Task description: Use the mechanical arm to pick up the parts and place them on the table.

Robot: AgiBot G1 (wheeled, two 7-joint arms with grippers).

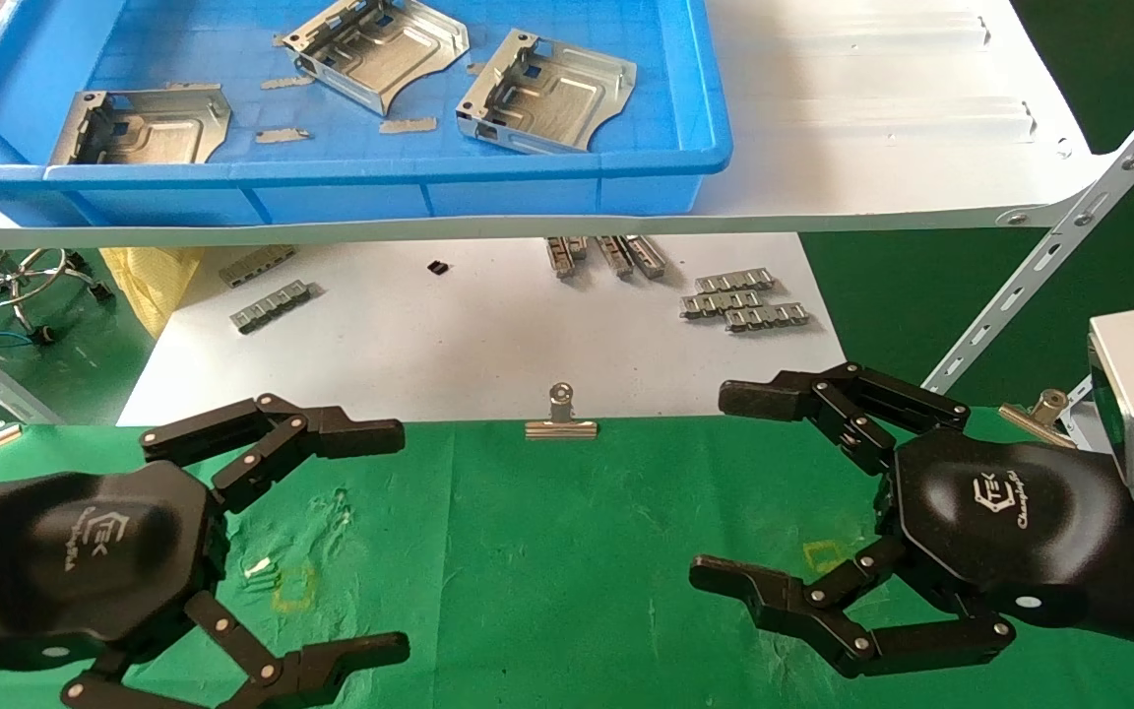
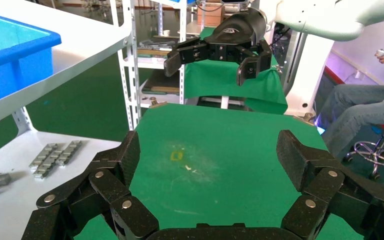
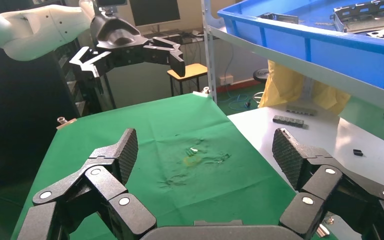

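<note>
Hovering high over the green worktop [image 1: 567, 551], two black pincers face each other with their fingers spread wide and nothing between them. The left pincer [image 1: 385, 542] sits at the worktop's near left corner; the right pincer [image 1: 734, 487] sits toward its right side, a grey box at its wrist. Both are released and empty.

Beyond the worktop's far edge, a silver binder clip [image 1: 560, 418] grips the cloth at the middle. Past that clip lies a white sheet [image 1: 429, 335] carrying small grey toothed strips [image 1: 742, 297] in loose clusters. Above the sheet, a white shelf board [image 1: 882, 128] holds a blue tray [image 1: 547, 182].

Three silver sheet-metal parts rest inside the tray, well apart from both pincers. One part [image 1: 144, 126] lies by the tray's near left corner. A second part [image 1: 380, 49] lies toward the tray's far middle. A third part [image 1: 545, 91] lies near the tray's right wall, tilted on one raised rim. Tiny flat slivers are scattered on the tray floor among them.

On the worktop, between the pincers, faint yellow square outlines [image 1: 293, 588] mark the scuffed cloth. No part lies on the green cloth.
</note>
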